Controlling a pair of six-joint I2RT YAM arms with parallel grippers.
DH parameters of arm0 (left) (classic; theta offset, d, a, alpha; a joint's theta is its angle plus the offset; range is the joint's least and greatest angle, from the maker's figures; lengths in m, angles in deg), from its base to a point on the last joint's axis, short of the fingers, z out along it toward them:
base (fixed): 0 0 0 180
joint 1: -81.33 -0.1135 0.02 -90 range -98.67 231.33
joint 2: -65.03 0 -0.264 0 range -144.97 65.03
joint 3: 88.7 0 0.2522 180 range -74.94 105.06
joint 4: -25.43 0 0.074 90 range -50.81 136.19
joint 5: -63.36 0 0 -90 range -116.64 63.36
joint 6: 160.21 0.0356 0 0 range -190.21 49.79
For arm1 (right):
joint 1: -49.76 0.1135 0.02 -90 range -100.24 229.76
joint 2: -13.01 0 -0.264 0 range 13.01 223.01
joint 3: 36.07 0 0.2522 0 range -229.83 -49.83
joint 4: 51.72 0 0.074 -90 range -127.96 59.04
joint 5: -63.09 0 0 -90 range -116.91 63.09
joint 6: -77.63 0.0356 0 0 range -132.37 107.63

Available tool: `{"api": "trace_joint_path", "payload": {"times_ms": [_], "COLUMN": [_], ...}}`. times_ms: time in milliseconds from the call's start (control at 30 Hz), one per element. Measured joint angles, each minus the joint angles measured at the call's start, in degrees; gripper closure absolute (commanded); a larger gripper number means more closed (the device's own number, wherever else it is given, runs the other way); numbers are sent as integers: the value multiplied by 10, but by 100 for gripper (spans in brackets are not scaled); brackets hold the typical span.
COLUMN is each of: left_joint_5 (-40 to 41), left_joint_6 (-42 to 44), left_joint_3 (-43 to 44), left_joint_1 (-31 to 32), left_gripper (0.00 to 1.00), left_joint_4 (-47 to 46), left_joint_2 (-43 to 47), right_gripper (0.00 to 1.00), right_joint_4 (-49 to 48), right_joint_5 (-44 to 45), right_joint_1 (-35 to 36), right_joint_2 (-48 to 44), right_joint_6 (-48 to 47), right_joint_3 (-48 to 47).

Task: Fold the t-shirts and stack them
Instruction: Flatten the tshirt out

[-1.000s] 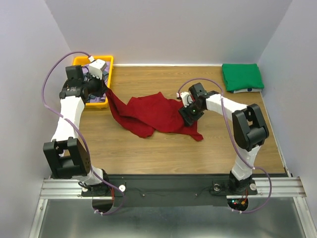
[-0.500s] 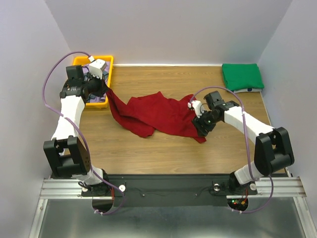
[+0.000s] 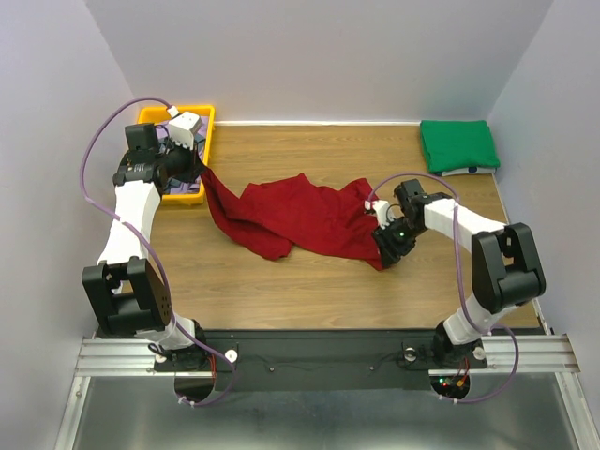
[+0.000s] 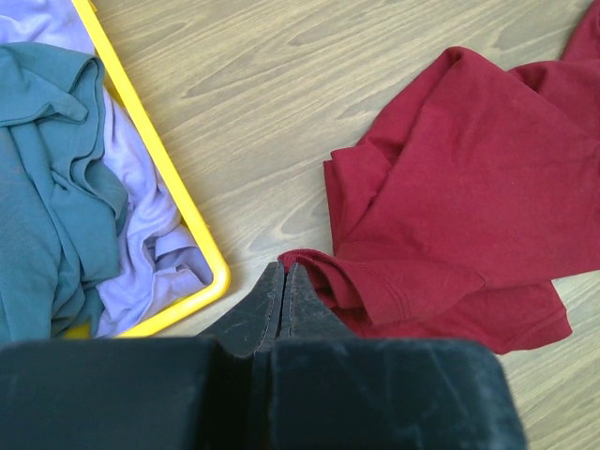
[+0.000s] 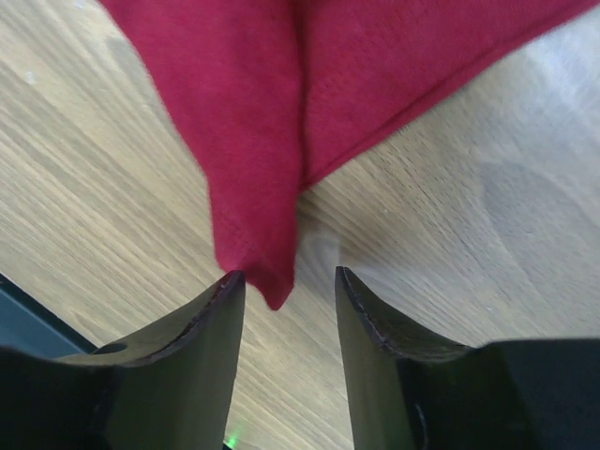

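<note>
dark red t-shirt [image 3: 300,220] lies crumpled across the middle of the wooden table [image 3: 281,281]. its long axis runs left to right, from the near corner of the yellow tray [image 3: 208,122] to a pointed corner at the lower right. at the left end, a hem corner is pinched in the left gripper [image 4: 284,281], whose fingers are pressed together just beside the tray rim. at the right end, the pointed corner lies between the fingers of the right gripper [image 5: 286,279]. the jaws stand apart on either side of it, and the wrist view shows no squeeze on the cloth. the shirt spreads away from that gripper, up and towards the left arm, so the right arm is the nearer one to this free corner. closing there looks like the next step, and with both ends held the shirt could be drawn out flat. lavender t-shirt [image 4: 150,244] and grey-blue t-shirt [image 4: 47,169] sit in the tray. green t-shirt [image 3: 457,145] rests folded at the far right, well apart.
</note>
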Motion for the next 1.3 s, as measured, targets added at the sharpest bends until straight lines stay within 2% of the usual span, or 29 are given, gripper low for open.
{"api": "trace_joint_path", "payload": {"times_ms": [100, 200, 267, 333, 400, 600, 733, 833, 1133, 1300], "left_joint_5": [0, 0, 1, 1, 2, 1, 3, 12, 17, 16], "left_joint_6": [0, 0, 0, 0, 0, 0, 0, 0, 5, -6], "left_joint_3": [0, 0, 0, 0, 0, 0, 1, 26, 211, 229], "left_joint_1": [0, 0, 0, 0, 0, 0, 0, 0, 1, 1], "left_gripper": [100, 100, 100, 100, 100, 100, 100, 100, 100, 100], "left_joint_4": [0, 0, 1, 1, 1, 1, 4, 25, 28, 15], "left_joint_2": [0, 0, 0, 0, 0, 0, 1, 1, 10, 56], "right_gripper": [54, 60, 73, 80, 99, 100, 99, 99, 99, 99], "right_joint_4": [0, 0, 1, 2, 6, 28, 45, 52, -1, -28], "right_joint_5": [-15, -31, -41, -51, -59, -70, -33, 19, 195, 268], "right_joint_1": [-14, -22, -24, -24, -24, -26, -40, -63, -84, -84], "right_joint_2": [24, 31, 32, 32, 32, 27, -4, -30, -70, -90], "right_joint_6": [7, 11, 13, 14, 13, 6, -13, -32, -99, -140], "right_joint_3": [0, 0, 0, 0, 0, -9, -29, -95, -323, -396]}}
